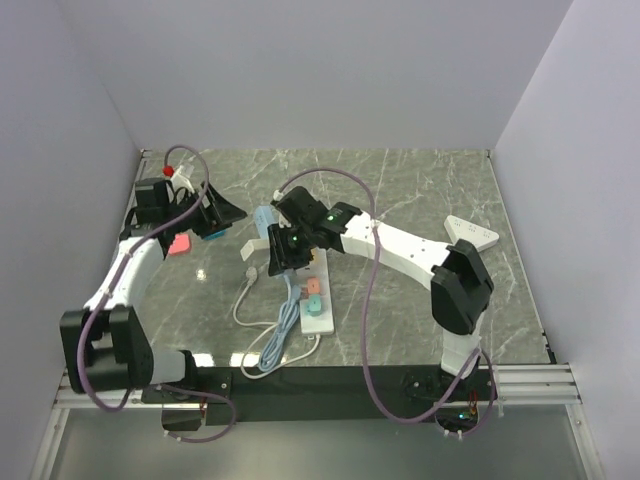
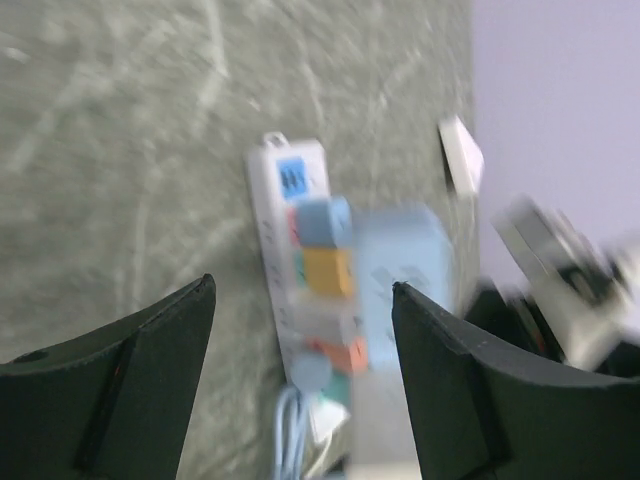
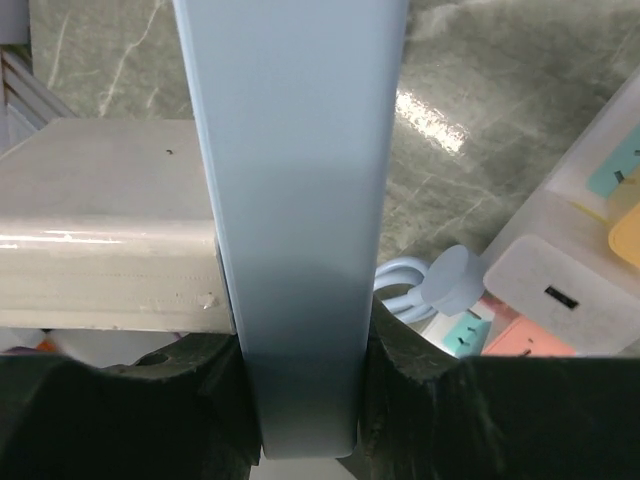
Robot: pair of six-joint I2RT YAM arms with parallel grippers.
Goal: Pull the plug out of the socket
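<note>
The socket, a long white power strip with coloured outlets, lies mid-table; it also shows in the right wrist view and, blurred, in the left wrist view. My right gripper is shut on a light-blue box-shaped plug at the strip's far end. The plug sits beside the strip's outlets; its prongs are hidden. A round light-blue plug with a blue cord sits in the strip. My left gripper is open and empty, left of the strip, fingers wide apart.
Blue and white cords loop from the strip's near end toward the front edge. A pink item lies under the left arm. A white flat piece lies at the right. White walls enclose three sides.
</note>
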